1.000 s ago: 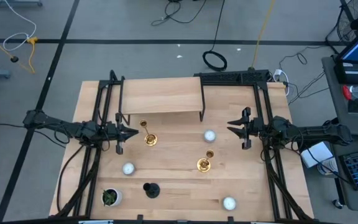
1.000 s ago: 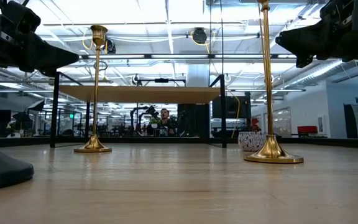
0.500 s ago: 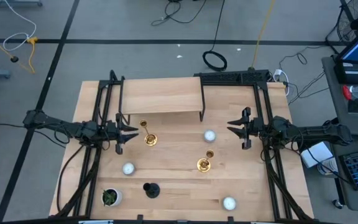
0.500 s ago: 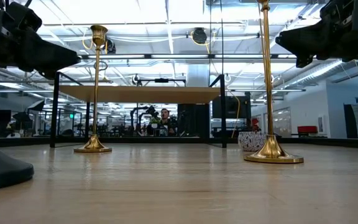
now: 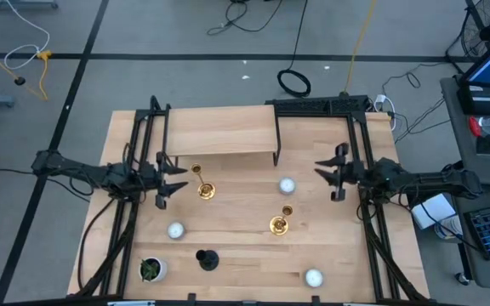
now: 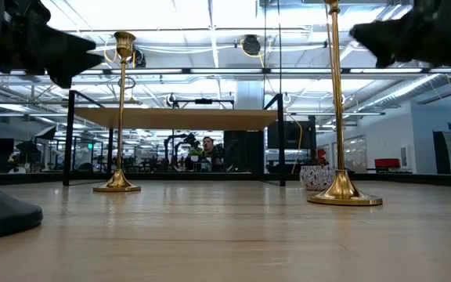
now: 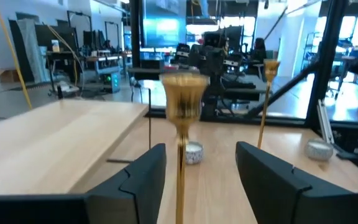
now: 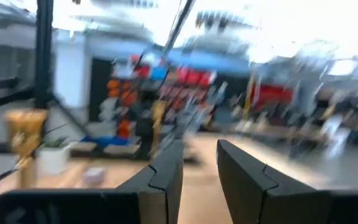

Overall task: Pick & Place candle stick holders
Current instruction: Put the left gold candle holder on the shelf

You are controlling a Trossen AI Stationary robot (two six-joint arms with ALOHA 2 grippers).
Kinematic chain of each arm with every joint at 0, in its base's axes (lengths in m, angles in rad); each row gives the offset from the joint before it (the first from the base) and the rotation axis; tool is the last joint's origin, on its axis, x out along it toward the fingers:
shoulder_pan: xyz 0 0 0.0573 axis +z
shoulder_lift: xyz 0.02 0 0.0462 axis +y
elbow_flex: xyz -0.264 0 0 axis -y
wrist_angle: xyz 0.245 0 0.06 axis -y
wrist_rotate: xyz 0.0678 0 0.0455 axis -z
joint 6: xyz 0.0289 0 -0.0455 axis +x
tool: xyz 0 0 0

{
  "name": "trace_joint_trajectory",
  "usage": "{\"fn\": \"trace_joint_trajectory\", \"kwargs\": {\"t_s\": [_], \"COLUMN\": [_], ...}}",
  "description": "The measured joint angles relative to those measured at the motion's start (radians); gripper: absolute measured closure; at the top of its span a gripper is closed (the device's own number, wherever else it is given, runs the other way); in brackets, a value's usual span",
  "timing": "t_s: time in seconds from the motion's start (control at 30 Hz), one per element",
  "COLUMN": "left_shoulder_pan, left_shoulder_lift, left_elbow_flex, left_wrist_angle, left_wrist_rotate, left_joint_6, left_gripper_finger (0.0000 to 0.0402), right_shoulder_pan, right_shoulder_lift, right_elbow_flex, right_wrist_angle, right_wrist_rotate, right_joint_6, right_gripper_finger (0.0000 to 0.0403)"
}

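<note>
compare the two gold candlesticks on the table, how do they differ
The left gold candlestick stands near the raised wooden shelf, right in front of the left gripper, whose fingers are open toward it. The right gold candlestick stands nearer the table's middle, with no gripper beside it. In the low view the right one looks taller, being closer to the camera. Both are upright, slim, shiny, with round bases.

Your robot: two slim dark arms, matte black throughout, built of jointed segments with bulkier housings at the joints. Left claw (image 5: 173,179) and right claw (image 5: 326,172) each carry two black fingers (image 7: 143,180), broad, angular and flat-faced. You find black tube frames flanking both arms at the surface (image 5: 245,246).
</note>
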Motion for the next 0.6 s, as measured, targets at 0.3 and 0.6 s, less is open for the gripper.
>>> {"fn": "trace_joint_trajectory", "kwargs": {"t_s": [0.3, 0.6], "left_shoulder_pan": [0.0, 0.0], "left_shoulder_lift": [0.048, 0.289], "left_elbow_flex": [0.073, 0.072], "left_wrist_angle": [-0.059, -0.015], "left_wrist_rotate": [-0.01, -0.09], "left_joint_6": [-0.032, -0.147], "left_gripper_finger": [0.0199, 0.0199], "right_shoulder_pan": [0.0, 0.0], "right_shoulder_lift": [0.048, 0.298], "right_elbow_flex": [0.107, 0.236], "right_wrist_angle": [0.122, 0.047], "right_wrist_rotate": [-0.095, -0.126], "right_joint_6": [-0.066, -0.053], "right_gripper_finger": [0.0295, 0.0234]}}
